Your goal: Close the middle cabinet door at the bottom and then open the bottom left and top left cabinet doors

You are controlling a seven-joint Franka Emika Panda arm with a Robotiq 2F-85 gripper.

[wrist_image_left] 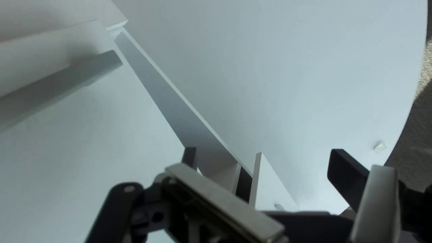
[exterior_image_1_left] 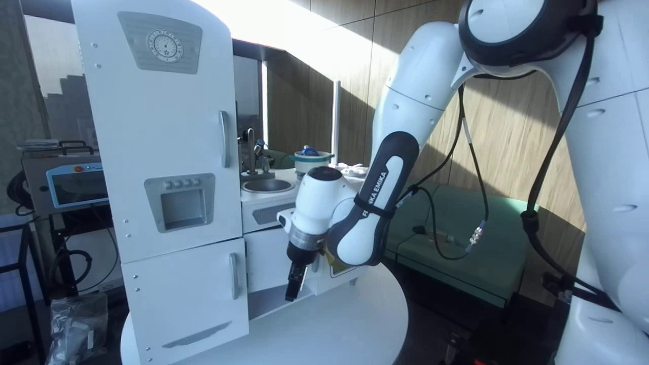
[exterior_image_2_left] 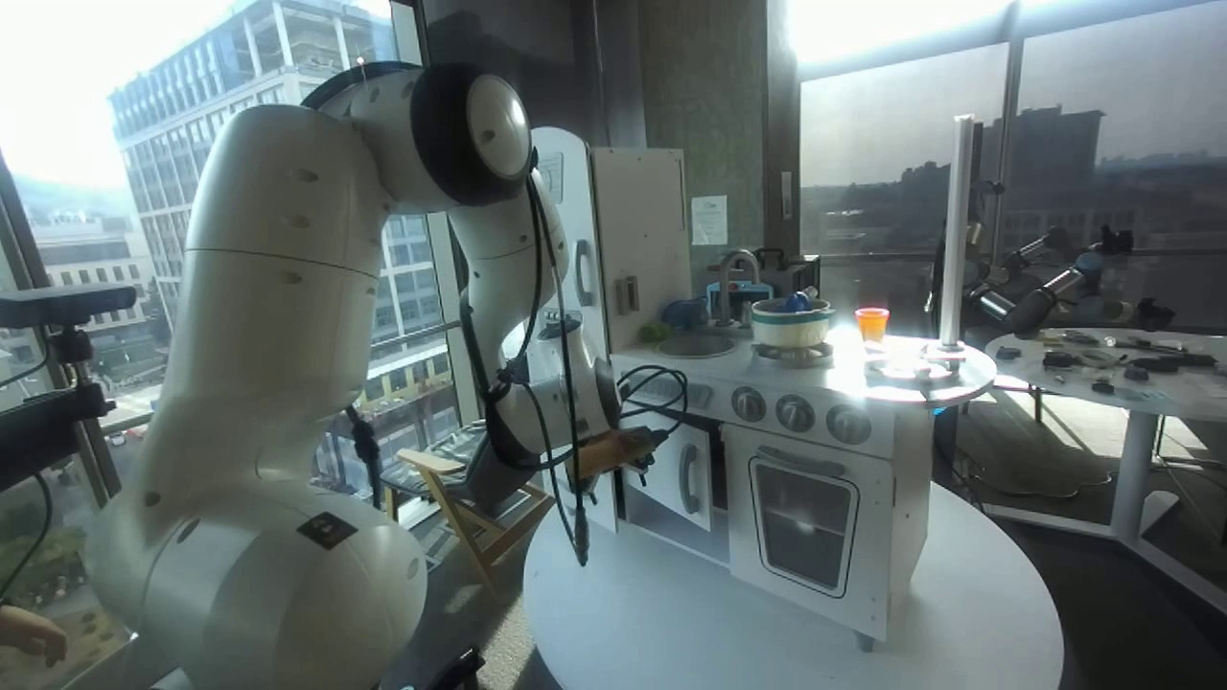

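Observation:
The bottom middle door (exterior_image_2_left: 671,470) has a grey handle (exterior_image_2_left: 689,479) and a dark gap at its right side. It also shows in the wrist view (wrist_image_left: 84,141), with the cabinet floor visible past its lower edge. The bottom left door (exterior_image_1_left: 187,299) has a vertical handle (exterior_image_1_left: 233,276); in the wrist view a dark gap lies beside its edge (wrist_image_left: 270,189). The tall top left door (exterior_image_1_left: 167,121) looks shut. My gripper (exterior_image_1_left: 294,289) points down in front of the middle cabinet. Its fingers (wrist_image_left: 265,160) are apart, with nothing between them.
The kitchen stands on a round white table (exterior_image_1_left: 334,334). The oven door (exterior_image_2_left: 805,522) is to the right of the middle cabinet. A pot (exterior_image_2_left: 790,326) and an orange cup (exterior_image_2_left: 871,324) stand on top, near the sink (exterior_image_1_left: 267,185). Cables (exterior_image_2_left: 575,479) hang from the arm.

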